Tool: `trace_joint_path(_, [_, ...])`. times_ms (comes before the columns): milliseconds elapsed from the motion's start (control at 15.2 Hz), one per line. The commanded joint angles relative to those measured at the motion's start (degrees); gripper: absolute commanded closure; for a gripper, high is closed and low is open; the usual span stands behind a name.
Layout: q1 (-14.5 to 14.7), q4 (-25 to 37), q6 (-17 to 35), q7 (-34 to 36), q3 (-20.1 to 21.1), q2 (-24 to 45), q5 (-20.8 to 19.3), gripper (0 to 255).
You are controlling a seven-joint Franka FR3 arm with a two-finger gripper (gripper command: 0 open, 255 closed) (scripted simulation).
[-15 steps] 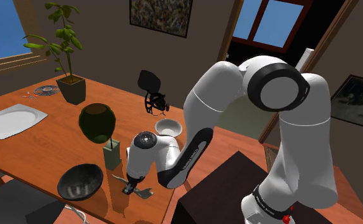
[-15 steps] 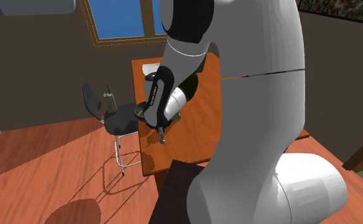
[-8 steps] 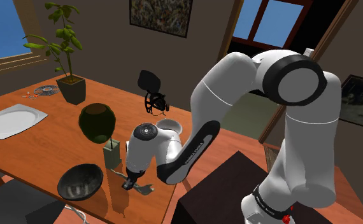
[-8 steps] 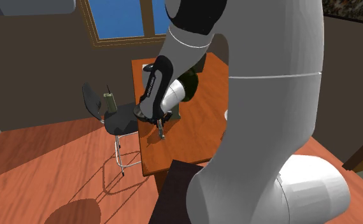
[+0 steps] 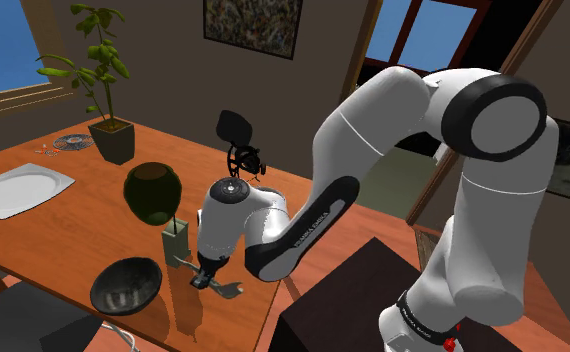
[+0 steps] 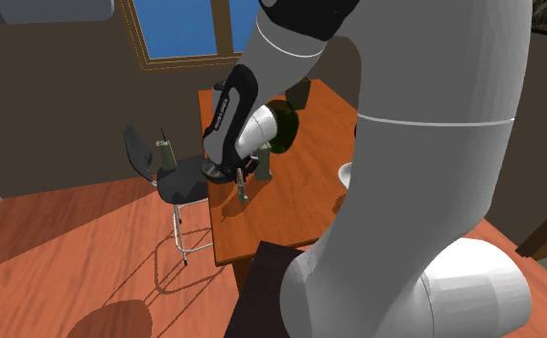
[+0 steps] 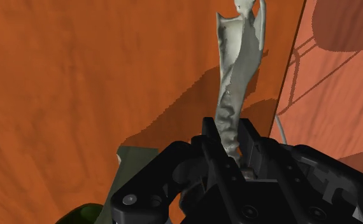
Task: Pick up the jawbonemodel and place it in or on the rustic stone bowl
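Gripper [image 7: 232,145] fingers [image 7: 211,135] clamped on pale jawbone [image 7: 236,89]. Bone pokes straight out past fingertips, over orange table [image 7: 78,76]. Dark bowl [image 5: 126,285] sits near fingers, not touching bone.

We have the jawbone model [image 7: 237,76] up close: pale grey-green, rough and mottled, with a matt finish. The gripper [image 7: 231,139] clasping it is black, with a dull plastic-like sheen. The table [image 5: 68,235] looks like warm reddish wood with the grain showing. The bowl [image 5: 126,285] is dark and speckled, with a faint shine inside. The arm [image 5: 383,130] gleams smooth, glossy white.
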Motion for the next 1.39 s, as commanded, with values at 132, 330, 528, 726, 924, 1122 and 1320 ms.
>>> trace_joint_path(132, [0.93,8.07,-3.73,-0.69,-0.17,4.71,0.16,255])
trace_joint_path(330, [2.26,16.82,-7.23,-1.25,-0.64,10.23,0.03,255])
trace_joint_path(528, [3.65,26.26,-11.10,-2.18,-1.01,15.98,0.16,255])
trace_joint_path(726, [5.20,36.71,-15.44,-3.45,-1.32,22.15,0.49,255])
trace_joint_path(924, [7.01,48.76,-20.50,-5.12,-1.59,29.06,0.97,255])
trace_joint_path(1122, [8.58,58.52,-24.16,-6.47,-1.92,34.97,1.31,255])
trace_joint_path(1320, [8.83,58.97,-23.01,-6.24,-2.29,36.55,0.98,255])
